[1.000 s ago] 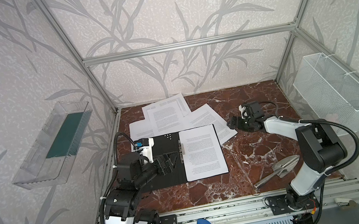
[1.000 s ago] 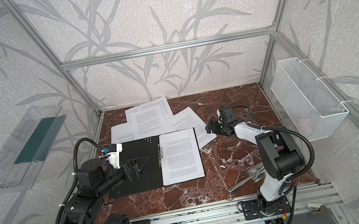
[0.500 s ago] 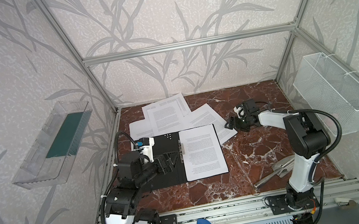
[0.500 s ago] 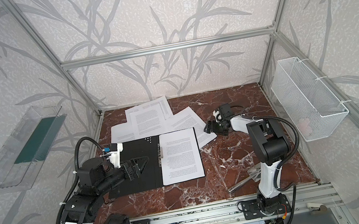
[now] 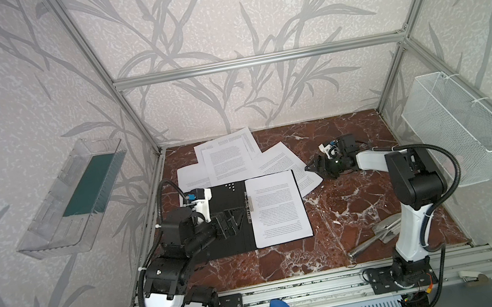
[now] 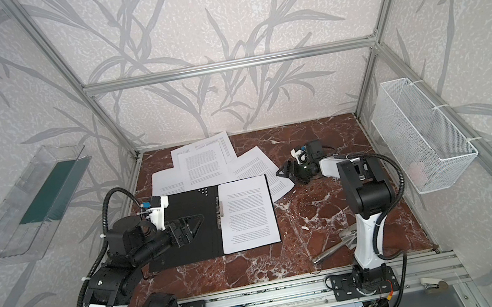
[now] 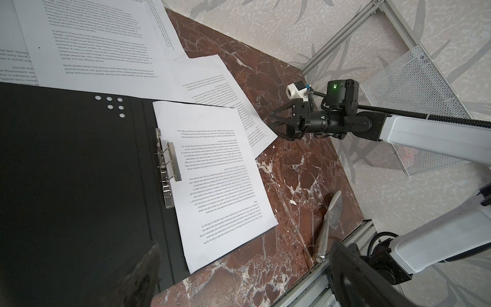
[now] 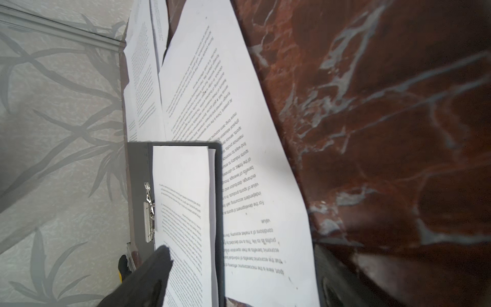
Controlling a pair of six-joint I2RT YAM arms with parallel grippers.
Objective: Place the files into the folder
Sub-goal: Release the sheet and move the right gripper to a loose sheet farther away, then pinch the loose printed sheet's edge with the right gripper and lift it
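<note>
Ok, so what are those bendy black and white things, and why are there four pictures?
They are two robot arms. The left arm hovers over an open black folder; the right arm reaches to the loose printed sheets beyond it. Two pictures look down from above, side by side like two eyes. The other two come from a small camera on each arm's wrist. On the reddish marble table, a stack of sheets already lies inside the folder. Both arms' jaws stand open, holding nothing.

Grey leaf-print wallpaper [image 5: 213, 13], alu frame [image 5: 255, 61], red-brown marble tabletop [image 5: 349, 204], white wire basket [image 5: 459, 130] on side wall, clear tray [image 5: 43, 214] opp.
</note>
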